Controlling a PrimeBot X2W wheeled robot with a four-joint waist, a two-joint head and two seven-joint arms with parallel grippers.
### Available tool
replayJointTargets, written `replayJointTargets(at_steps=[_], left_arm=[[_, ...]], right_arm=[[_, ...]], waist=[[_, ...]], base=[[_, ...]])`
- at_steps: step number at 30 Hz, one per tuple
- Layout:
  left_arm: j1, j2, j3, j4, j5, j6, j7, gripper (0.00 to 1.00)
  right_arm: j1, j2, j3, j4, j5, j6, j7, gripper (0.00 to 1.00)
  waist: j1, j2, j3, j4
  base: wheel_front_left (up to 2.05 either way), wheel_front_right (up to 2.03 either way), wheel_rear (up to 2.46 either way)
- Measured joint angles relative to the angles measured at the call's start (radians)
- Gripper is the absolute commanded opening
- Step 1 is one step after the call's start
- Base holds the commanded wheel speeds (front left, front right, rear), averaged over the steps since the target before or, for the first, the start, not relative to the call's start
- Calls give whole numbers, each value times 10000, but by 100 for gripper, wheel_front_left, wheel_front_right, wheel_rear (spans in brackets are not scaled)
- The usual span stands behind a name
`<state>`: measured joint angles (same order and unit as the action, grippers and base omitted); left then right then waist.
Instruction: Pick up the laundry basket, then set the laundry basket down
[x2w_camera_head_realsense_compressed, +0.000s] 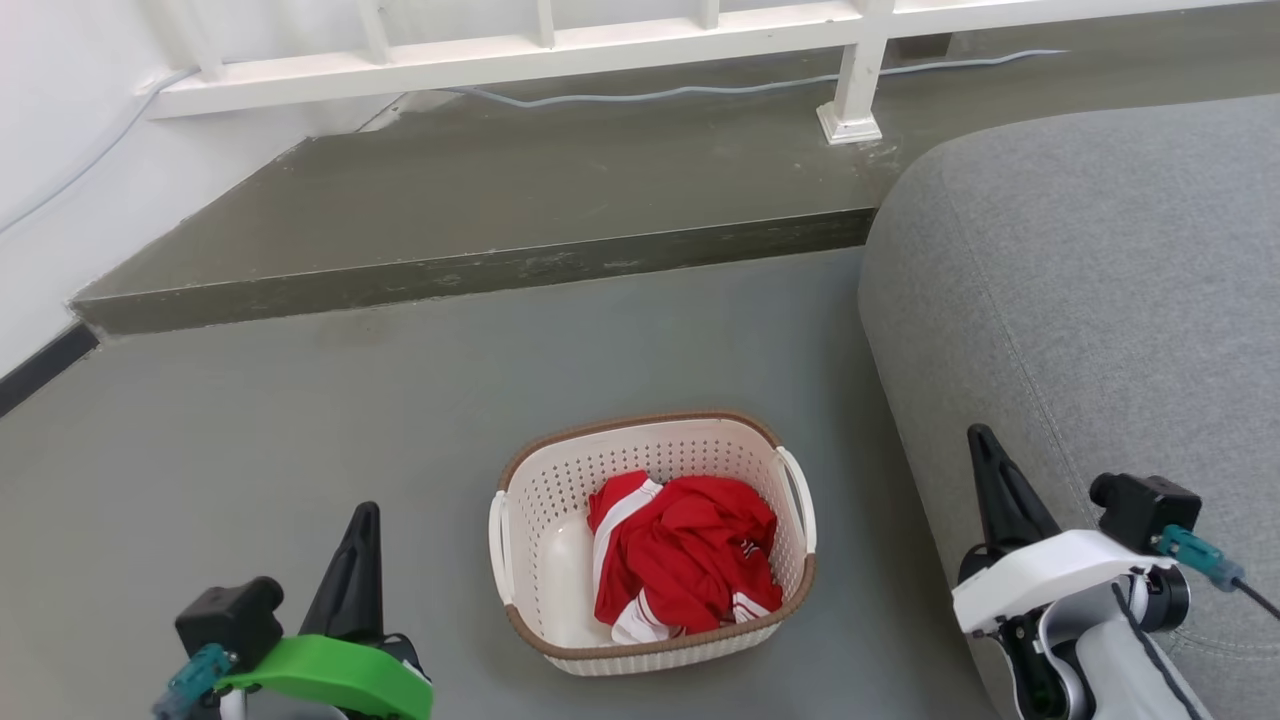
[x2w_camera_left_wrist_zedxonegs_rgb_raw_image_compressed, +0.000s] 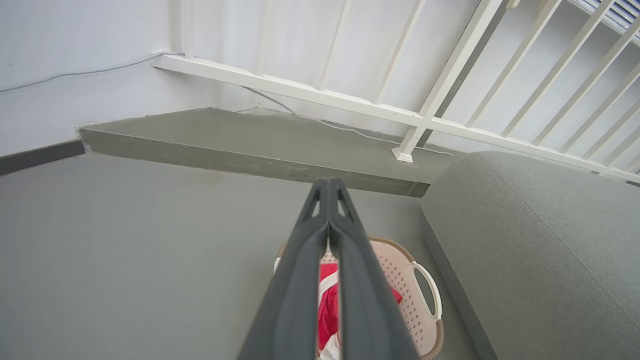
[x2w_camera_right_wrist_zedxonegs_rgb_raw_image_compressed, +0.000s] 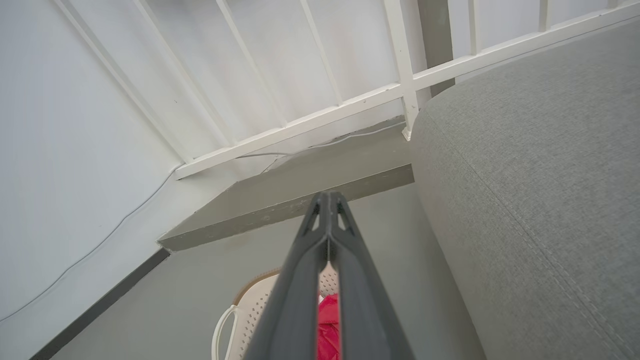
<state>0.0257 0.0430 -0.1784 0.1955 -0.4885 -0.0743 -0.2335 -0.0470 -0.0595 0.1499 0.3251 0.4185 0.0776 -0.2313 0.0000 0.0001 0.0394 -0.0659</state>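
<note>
The laundry basket (x2w_camera_head_realsense_compressed: 540, 520) stands on the grey floor, cream-white and perforated with a brown rim and white side handles. A crumpled red and white garment (x2w_camera_head_realsense_compressed: 685, 560) lies inside it. My left gripper (x2w_camera_head_realsense_compressed: 366, 512) is shut and empty, off the basket's left side near the bottom of the head view. My right gripper (x2w_camera_head_realsense_compressed: 978, 436) is shut and empty too, to the basket's right, in front of the sofa. In the left wrist view the basket (x2w_camera_left_wrist_zedxonegs_rgb_raw_image_compressed: 405, 280) lies below my shut left gripper (x2w_camera_left_wrist_zedxonegs_rgb_raw_image_compressed: 329, 183). In the right wrist view the basket (x2w_camera_right_wrist_zedxonegs_rgb_raw_image_compressed: 245, 315) sits below my shut right gripper (x2w_camera_right_wrist_zedxonegs_rgb_raw_image_compressed: 327, 196).
A grey sofa (x2w_camera_head_realsense_compressed: 1100, 300) fills the right side, close to the basket. A raised concrete step (x2w_camera_head_realsense_compressed: 480, 270) runs across behind, with a white railing (x2w_camera_head_realsense_compressed: 520, 55) and a cable (x2w_camera_head_realsense_compressed: 650, 95) on it. A white wall (x2w_camera_head_realsense_compressed: 60, 150) stands at the left.
</note>
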Motion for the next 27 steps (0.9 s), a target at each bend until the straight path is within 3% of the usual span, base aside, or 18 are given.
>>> replayJointTargets(at_steps=[27], left_arm=[[-14, -4, 662, 173, -3340, -132, 970, 0]], right_arm=[[-22, 38, -815, -29, 3476, 100, 1066, 0]], waist=[[0, 0, -106, 189]], base=[[0, 0, 0]])
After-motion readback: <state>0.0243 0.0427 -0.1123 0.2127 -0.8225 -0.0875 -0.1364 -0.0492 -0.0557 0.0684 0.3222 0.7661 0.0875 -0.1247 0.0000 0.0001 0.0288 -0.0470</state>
